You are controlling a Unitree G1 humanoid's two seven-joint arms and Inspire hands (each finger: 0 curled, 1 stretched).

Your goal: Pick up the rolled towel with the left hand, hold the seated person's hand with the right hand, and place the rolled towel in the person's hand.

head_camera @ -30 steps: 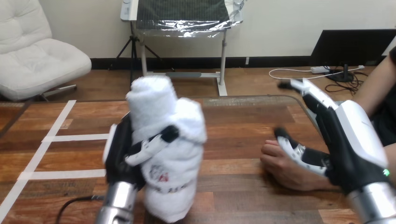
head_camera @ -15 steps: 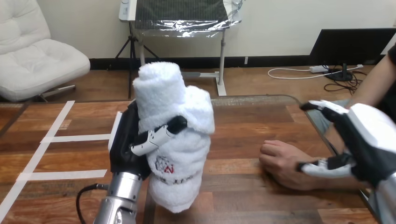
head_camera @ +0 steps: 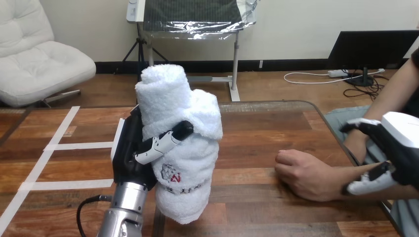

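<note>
My left hand holds the rolled white towel upright above the table's left middle, with its thumb and fingers curled round the roll. The person's hand rests as a loose fist on the table at the right, knuckles toward the towel, about a hand's width from it. My right hand hovers open over the person's forearm at the right edge. Its fingers reach out beyond the far side and its thumb shows in front of the near side.
White tape strips mark the table's left part. The table's right edge runs just behind the person's forearm. Bare wood lies between the towel and the person's fist.
My right hand has drawn back to the right along the person's forearm and dropped, and its fingers and thumb are still open. The towel has risen a little in my left hand.
</note>
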